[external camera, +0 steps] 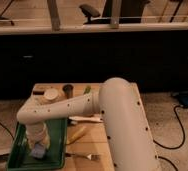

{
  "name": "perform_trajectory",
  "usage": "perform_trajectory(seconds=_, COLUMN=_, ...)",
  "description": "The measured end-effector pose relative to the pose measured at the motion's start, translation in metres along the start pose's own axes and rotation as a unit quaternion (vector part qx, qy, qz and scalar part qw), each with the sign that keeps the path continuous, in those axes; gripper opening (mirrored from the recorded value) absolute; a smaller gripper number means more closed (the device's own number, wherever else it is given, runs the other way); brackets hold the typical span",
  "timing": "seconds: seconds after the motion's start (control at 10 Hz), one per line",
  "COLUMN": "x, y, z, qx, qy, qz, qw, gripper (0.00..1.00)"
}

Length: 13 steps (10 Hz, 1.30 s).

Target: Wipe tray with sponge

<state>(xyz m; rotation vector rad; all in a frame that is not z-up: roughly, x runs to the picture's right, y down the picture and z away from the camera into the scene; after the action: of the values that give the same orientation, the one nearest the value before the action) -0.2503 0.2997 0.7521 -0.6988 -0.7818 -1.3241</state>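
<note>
Tray sits at the near-left corner of the worktop, long side running away from the camera. Sponge is inside it, on the near-left part of the floor, directly under the end effector, which points straight down from the wrist. Contact with the sponge looks likely, and the end effector is shut, but I can't tell whether it grips the sponge or just presses on it. My read: mid-wipe, working the near end. To do it well: light, even downforce so the sponge stays flat and doesn't roll or pop free. Run strokes parallel to the long rim and stop short of the raised rim so the sponge doesn't ride up it. Overlap the passes, stepping left to right, then cover the far end. The tray is shallow plastic and probably slides easily, so too much drag moves the tray instead of wiping it. Watch that near edge. A yellow banana-like object lies just beside the right rim and a fork is near it, so a tray shift to the right shoves both. A pale round container and a dark cup stand behind the tray, close under the forearm. Long far strokes risk clipping them, so keep the arm high.
</note>
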Motion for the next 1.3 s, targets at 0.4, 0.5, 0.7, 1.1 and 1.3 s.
perform_trajectory(seconds=0.4, x=0.031, y=0.019, z=-0.012, qx=0.015, qy=0.012, qz=0.035, qw=0.9992, gripper=0.00)
perform_trajectory(seconds=0.5, x=0.038, y=0.015, z=-0.014, qx=0.018, qy=0.013, qz=0.034, qw=0.9992, gripper=0.00)
perform_trajectory(seconds=0.7, x=0.049, y=-0.004, z=-0.018, qx=0.022, qy=0.010, qz=0.019, qw=0.9995, gripper=0.00)
perform_trajectory(seconds=1.1, x=0.045, y=-0.037, z=-0.019, qx=0.023, qy=-0.016, qz=-0.033, qw=0.9991, gripper=0.00)
perform_trajectory(seconds=1.3, x=0.043, y=-0.040, z=-0.019, qx=0.022, qy=-0.024, qz=-0.042, qw=0.9986, gripper=0.00)
